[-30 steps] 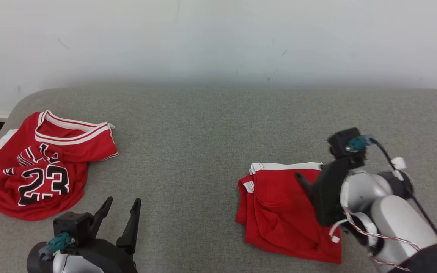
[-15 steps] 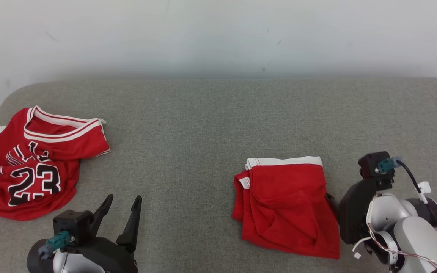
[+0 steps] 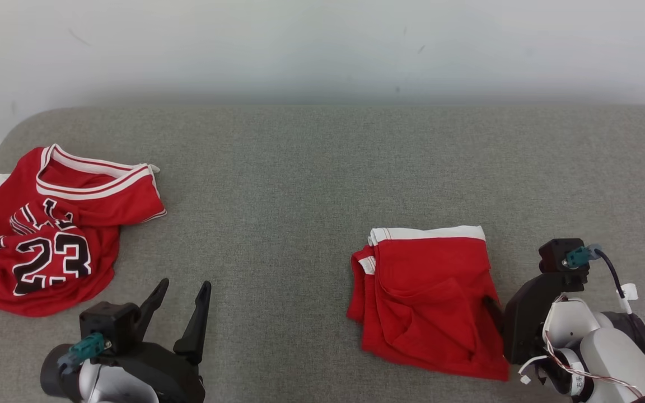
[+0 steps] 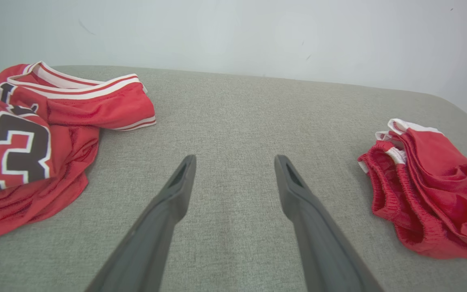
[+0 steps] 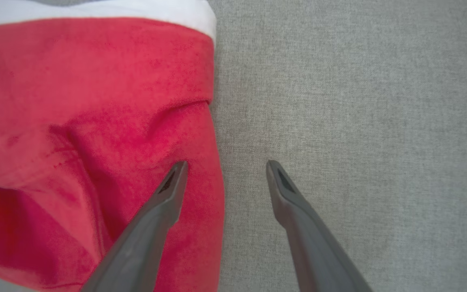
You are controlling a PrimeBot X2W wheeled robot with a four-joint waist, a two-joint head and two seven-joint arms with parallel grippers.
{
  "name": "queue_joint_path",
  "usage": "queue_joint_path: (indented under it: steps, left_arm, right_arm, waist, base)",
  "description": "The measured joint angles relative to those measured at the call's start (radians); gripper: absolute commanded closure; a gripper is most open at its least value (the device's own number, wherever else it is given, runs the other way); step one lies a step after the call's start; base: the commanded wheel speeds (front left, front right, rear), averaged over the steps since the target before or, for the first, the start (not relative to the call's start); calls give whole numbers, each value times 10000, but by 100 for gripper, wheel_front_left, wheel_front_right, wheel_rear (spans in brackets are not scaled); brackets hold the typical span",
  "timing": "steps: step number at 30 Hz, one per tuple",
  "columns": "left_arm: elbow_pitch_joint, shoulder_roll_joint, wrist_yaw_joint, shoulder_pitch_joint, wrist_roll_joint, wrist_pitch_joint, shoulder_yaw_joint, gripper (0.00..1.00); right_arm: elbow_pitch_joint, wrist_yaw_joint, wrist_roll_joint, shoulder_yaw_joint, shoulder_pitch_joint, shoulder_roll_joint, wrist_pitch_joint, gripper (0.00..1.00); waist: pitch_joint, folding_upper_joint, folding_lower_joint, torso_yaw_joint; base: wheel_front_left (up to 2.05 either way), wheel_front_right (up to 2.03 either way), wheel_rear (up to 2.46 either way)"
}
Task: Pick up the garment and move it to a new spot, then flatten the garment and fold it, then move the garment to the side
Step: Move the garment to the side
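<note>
On a padded surface point(image 3: 300, 184): jersey point(image 3: 54, 229) left, folded shorts point(image 3: 426, 299) right

The left gripper point(image 3: 184, 284) is set just before the jersey, to its right; the right gripper point(image 5: 225, 164) is held astride the shorts' right edge; a wall point(image 3: 322, 50) is seen behind.

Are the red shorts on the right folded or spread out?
Folded. The red shorts lie as a compact stack, and the left wrist view shows several gathered waistband edges layered one over another at their left side.
</note>
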Motion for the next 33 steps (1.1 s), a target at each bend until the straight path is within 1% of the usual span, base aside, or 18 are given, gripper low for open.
queue_joint_path:
  steps: [5,15,16,18,19,20,21,22,23,30,33]
  left_arm:
    - [0,-2,-4,-92,0,2,-6,0]
    - [31,-8,-4,-102,15,12,-44,0]
    - [40,-13,-4,-105,15,12,-54,0]
    - [65,-27,-4,-116,15,12,-67,0]
    - [86,-35,-4,-129,15,12,-75,0]
    - [105,-48,-4,-141,15,12,-82,0]
    - [119,-56,-4,-162,15,12,-102,0]
    - [128,-59,-6,-199,15,12,-117,0]
    - [134,-63,-6,-242,15,12,-121,0]
    - [295,-132,-17,-269,13,12,-194,0]
    - [403,-176,-17,-252,13,10,-221,0]
  right_arm:
    - [453,0,282,-81,-188,295,-247,0]
    - [1283,13,376,-199,-536,441,-548,0]
    - [1379,13,407,-213,-594,449,-550,5]
    - [1532,13,497,-251,-645,458,-552,51]
    - [1595,13,533,-282,-648,476,-554,63]
    - [1672,13,533,-280,-666,479,-552,69]
    - [1776,13,533,-278,-723,485,-552,78]
    - [1847,13,535,-286,-792,497,-552,94]
    - [1881,13,546,-309,-829,520,-552,100]
    - [2130,29,587,-299,-847,531,-744,100]
    - [2036,27,316,-263,-864,405,-894,100]
  waist:
    - [79,0,0,52]
    - [184,0,0,169]
    - [187,0,0,180]
    - [187,0,0,198]
    - [184,0,0,206]
    - [178,0,0,213]
    - [169,0,0,221]
    - [159,0,0,228]
    - [148,0,0,235]
    - [-41,0,0,280]
    - [-162,0,0,298]
  base:
    - [0,0,0]
    - [0,0,0]
    - [0,0,0]
    - [0,0,0]
    - [0,0,0]
    - [0,0,0]
    - [0,0,0]
    - [0,0,0]
    - [0,0,0]
    - [0,0,0]
    - [0,0,0]
